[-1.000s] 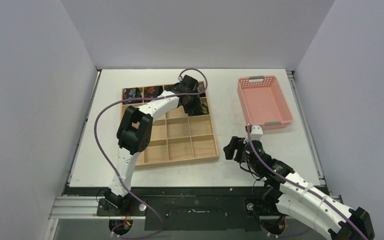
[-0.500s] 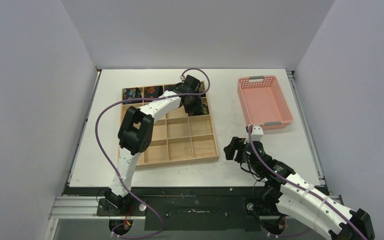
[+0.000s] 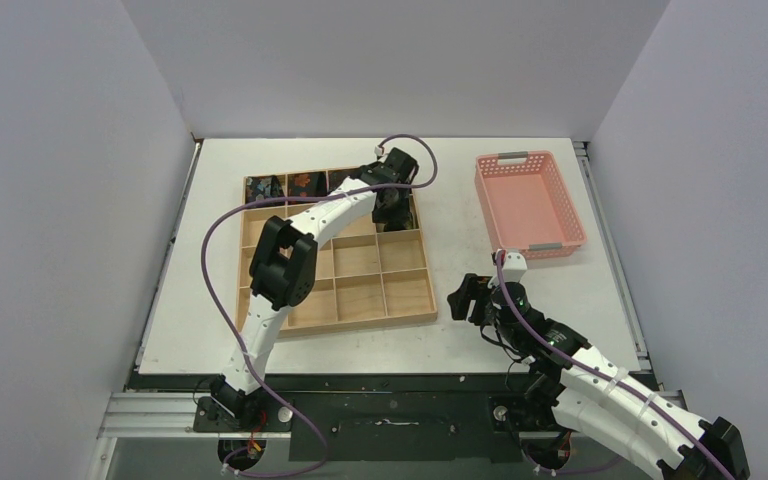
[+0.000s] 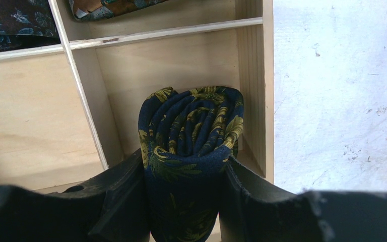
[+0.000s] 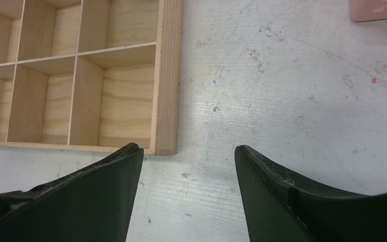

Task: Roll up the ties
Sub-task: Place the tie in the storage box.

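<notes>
Pinching left pincer (image 4: 185, 162): squeezes a rolled tie (image 4: 189, 126), dark blue with yellow flowers.
Rolled tie: at a right-edge box of the wooden tray (image 4: 256, 91), second row from the back.
Back row: other ties (image 4: 15, 22) lie in the boxes.
Right pincer (image 5: 189, 150): spread wide over the desk (image 5: 292, 101), by the tray's corner.
Pink basket (image 3: 491, 205): on the desk, right of the tray.
Hard to see: the roll's bottom, hidden behind the fingers (image 4: 116, 201).

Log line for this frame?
left gripper: holds rolled tie at wooden tray cell | right gripper: open, empty, above table
</notes>
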Controlling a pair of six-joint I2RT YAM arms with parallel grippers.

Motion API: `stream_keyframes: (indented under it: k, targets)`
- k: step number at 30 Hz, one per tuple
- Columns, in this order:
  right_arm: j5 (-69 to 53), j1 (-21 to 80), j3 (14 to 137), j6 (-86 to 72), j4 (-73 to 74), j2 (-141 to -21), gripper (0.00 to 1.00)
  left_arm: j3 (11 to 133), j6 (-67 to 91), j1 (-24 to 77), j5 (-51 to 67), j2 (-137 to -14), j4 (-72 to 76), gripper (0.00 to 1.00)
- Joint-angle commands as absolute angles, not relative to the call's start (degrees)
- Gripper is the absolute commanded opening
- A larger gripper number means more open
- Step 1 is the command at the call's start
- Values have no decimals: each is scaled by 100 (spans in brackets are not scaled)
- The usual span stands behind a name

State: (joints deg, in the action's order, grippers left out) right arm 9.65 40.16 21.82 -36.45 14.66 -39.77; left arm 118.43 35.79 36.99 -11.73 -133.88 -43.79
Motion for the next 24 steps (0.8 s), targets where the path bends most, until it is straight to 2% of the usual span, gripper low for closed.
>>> stream_keyframes:
  k: [1,13,24]
  targets:
    - [1015,3999,2214,-3586,1299,-3989,68,11824,3504,3654,-914,-13401,-4598,32]
    - [1023,3997,2226,-3586,1318,-3980,68,11426,3443,3647,-1010,-12860,-4376,68]
    - [1057,3997,2243,-3621,1397,-3924,68,11128,3372,3647,-986,-12327,-4299,78]
